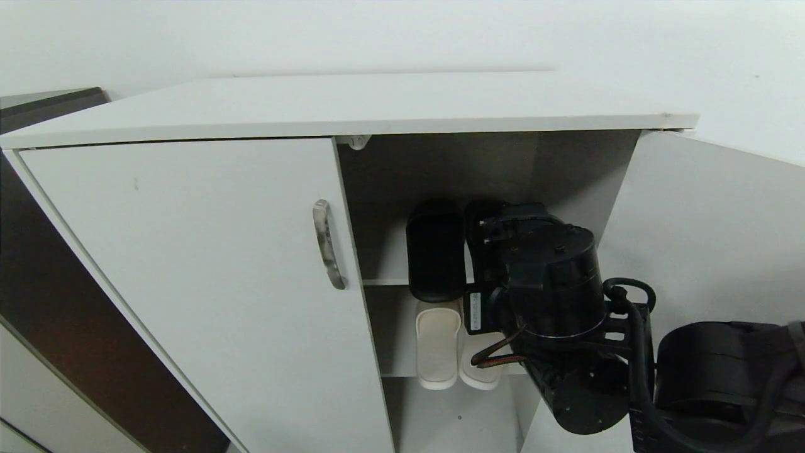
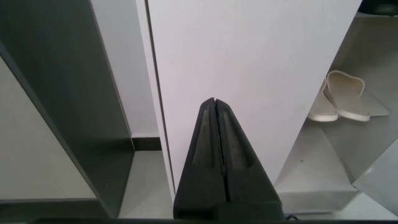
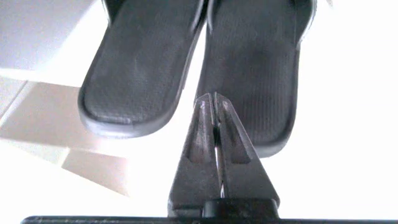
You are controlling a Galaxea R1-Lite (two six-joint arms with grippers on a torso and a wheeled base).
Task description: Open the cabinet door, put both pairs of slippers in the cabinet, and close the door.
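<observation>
Right tool (image 3: 214, 101), fingers closed, hovers over 2 black slippers (image 3: 146, 59).

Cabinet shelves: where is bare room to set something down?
Bare: the cabinet floor under the white slippers, and a narrow strip of each shelf between the slippers and the closed left door. Crowded: the upper shelf, with black slippers and the right gripper.

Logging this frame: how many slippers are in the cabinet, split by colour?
Black slippers: 2
White slippers: 2
Total: 4
</observation>
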